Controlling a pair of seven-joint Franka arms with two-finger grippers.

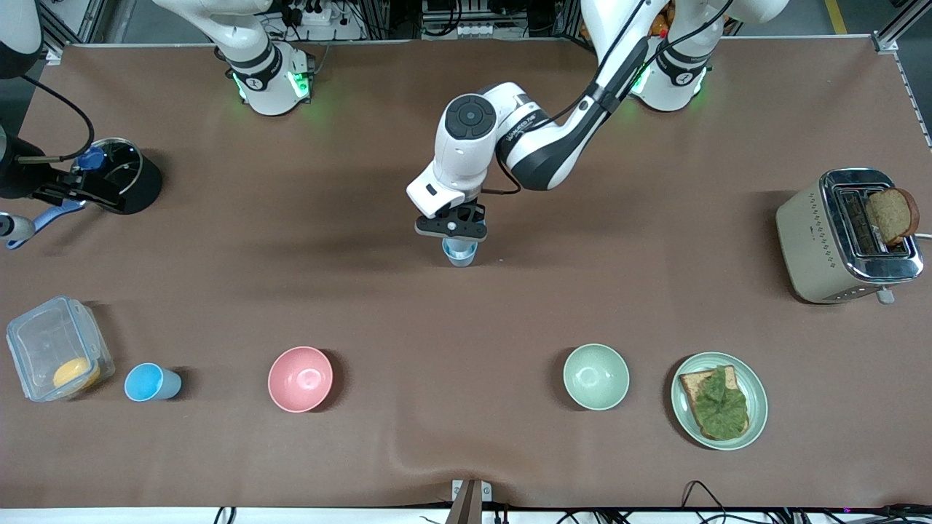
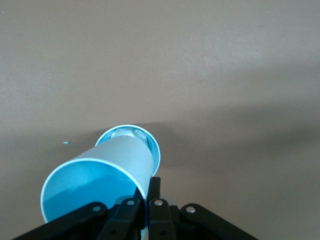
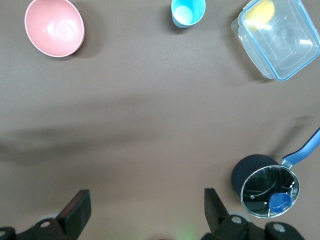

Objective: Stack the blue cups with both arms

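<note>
My left gripper (image 1: 459,240) hangs over the middle of the table, shut on the rim of the paler blue cup (image 1: 460,252). One finger (image 2: 154,186) is outside the wall and the other is inside. The cup (image 2: 117,160) points down into another blue cup; I cannot tell whether its base touches. The brighter sky-blue cup (image 1: 150,382) stands upright near the front edge, between a clear container and the pink bowl. From high over the right arm's end of the table, the cup (image 3: 187,12) shows to my right gripper (image 3: 145,196), which is open and empty.
Along the front edge stand a clear lidded container (image 1: 54,349), a pink bowl (image 1: 300,378), a pale green bowl (image 1: 595,376) and a plate with toast and lettuce (image 1: 757,407). A black pot (image 1: 138,182) sits at the right arm's end. A toaster (image 1: 815,240) sits at the left arm's end.
</note>
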